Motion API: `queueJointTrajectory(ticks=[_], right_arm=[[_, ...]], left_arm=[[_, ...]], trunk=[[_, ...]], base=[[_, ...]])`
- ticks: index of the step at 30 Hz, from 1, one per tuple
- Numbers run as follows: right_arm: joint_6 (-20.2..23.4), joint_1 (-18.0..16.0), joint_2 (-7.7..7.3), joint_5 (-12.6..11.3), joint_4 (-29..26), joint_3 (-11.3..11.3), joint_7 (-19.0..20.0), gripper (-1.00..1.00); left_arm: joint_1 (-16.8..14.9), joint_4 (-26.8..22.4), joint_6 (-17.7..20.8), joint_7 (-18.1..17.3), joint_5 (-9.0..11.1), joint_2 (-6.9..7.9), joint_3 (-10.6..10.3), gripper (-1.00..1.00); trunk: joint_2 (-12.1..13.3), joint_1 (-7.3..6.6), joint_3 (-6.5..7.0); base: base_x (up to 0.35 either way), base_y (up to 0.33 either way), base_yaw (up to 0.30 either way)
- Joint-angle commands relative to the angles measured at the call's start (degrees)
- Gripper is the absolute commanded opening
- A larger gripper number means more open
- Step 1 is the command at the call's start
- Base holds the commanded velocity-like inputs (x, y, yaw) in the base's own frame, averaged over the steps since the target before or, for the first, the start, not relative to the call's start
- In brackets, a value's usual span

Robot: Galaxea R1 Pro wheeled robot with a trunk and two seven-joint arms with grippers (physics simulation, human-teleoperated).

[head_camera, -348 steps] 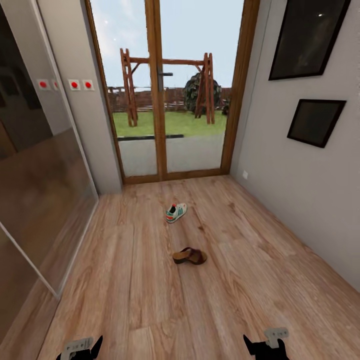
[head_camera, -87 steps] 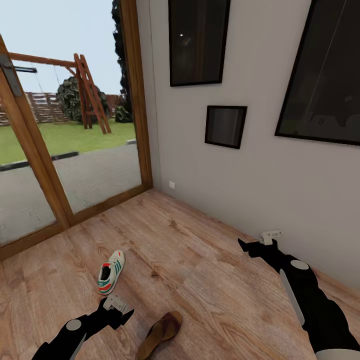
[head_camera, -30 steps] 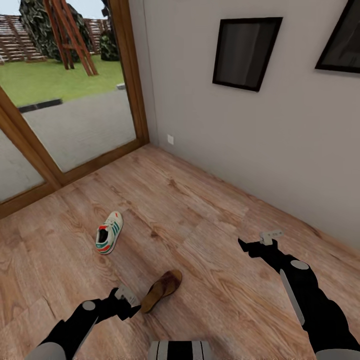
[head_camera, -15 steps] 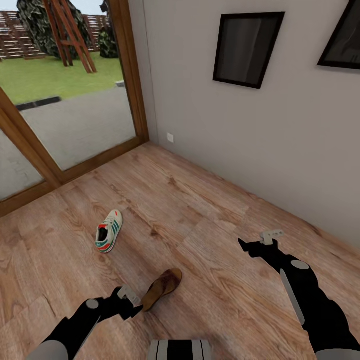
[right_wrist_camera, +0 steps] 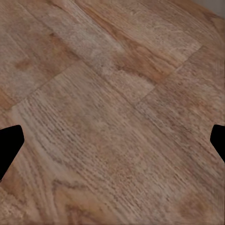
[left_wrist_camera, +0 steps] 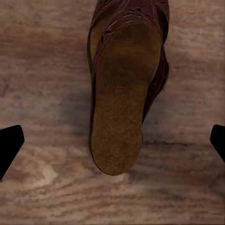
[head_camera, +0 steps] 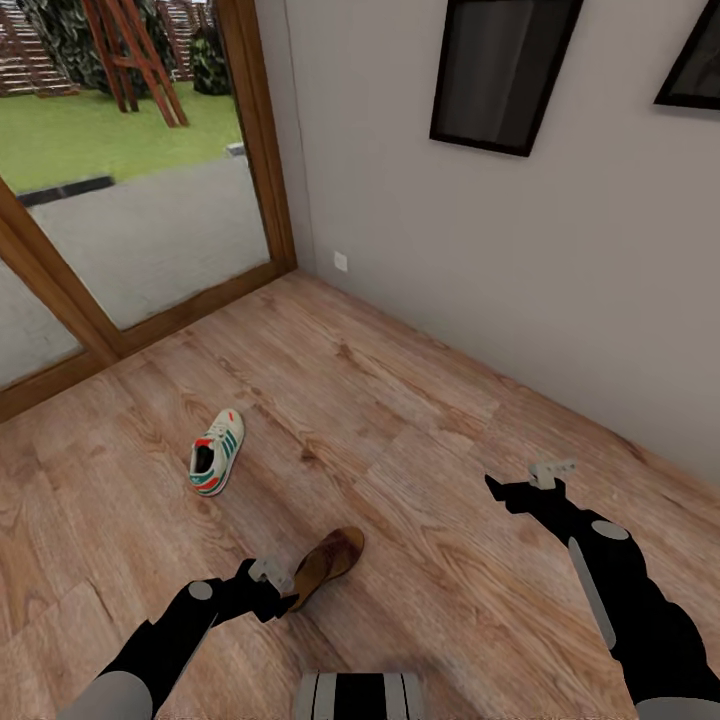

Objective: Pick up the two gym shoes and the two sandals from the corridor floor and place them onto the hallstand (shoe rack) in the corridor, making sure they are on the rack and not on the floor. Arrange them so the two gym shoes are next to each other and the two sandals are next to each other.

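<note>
A: Where does the left gripper stand?

B: Low over the floor, right at the heel end of the brown sandal. In the left wrist view the sandal lies flat, insole up, with its heel pointing between the two dark fingertips. The jaws are spread wide, one tip out at each side, and neither touches the leather.

A: And the right gripper?

B: Held out over bare planks near the wall, well apart from both shoes. Its wrist view has wood grain between two widely parted tips, so it is spread too and holds nothing.

A: The other shoe?

B: One sneaker lies on the floor closer to the glass door, apart from the sandal. I can't see the rack or the second of each pair from here.

A: What could go wrong?

B: The sandal is low and flat. If the jaws close around the heel without dropping far enough, I'd expect the tips to slide over the sole's edge and push it away. Coming down too hard might jam the tips into the planks. And a grip at the very heel would leave the toe hanging, so it could swing or slip out on the way to the rack
</note>
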Motion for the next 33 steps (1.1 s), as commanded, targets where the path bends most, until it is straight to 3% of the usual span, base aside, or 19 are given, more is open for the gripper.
queueJointTrajectory(ticks=[1, 9, 17, 26, 33], right_arm=[[0.3, 0.0, 0.01, 0.1, -0.1, -0.1, 0.3, 1.0], [0.3, 0.0, 0.03, 0.1, -0.1, -0.2, 0.3, 1.0], [0.3, 0.0, 0.03, 0.1, -0.1, -0.2, 0.3, 1.0], [0.3, 0.0, 0.03, 0.1, -0.3, -0.2, 0.3, 1.0], [0.3, 0.0, 0.03, 0.2, -0.8, -0.2, 0.3, 1.0]], left_arm=[[0.0, -0.2, 0.4, -0.1, -0.2, 0.0, -0.1, 1.0], [-0.1, -2.7, 0.8, 0.1, -0.3, -1.03, -0.1, 1.0], [-0.1, -6.9, 0.9, 0.2, -1.0, -2.53, -0.3, 1.0], [-0.2, -8.3, 1.0, 0.3, -4.0, -2.89, -0.2, 1.0], [-1.1, -8.5, 1.0, 0.3, -4.9, -2.87, -0.2, 1.0]], trunk=[[0.0, 0.01, -0.36], [-0.1, 0.22, -2.85], [-0.1, 0.22, -3.35], [-0.1, 0.22, -3.44], [-0.1, 0.22, -3.54]], base=[[0.0, 0.0, 0.0], [0.0, 0.0, 0.0], [0.0, 0.0, 0.0], [0.0, 0.0, 0.0], [0.0, 0.0, 0.0]])
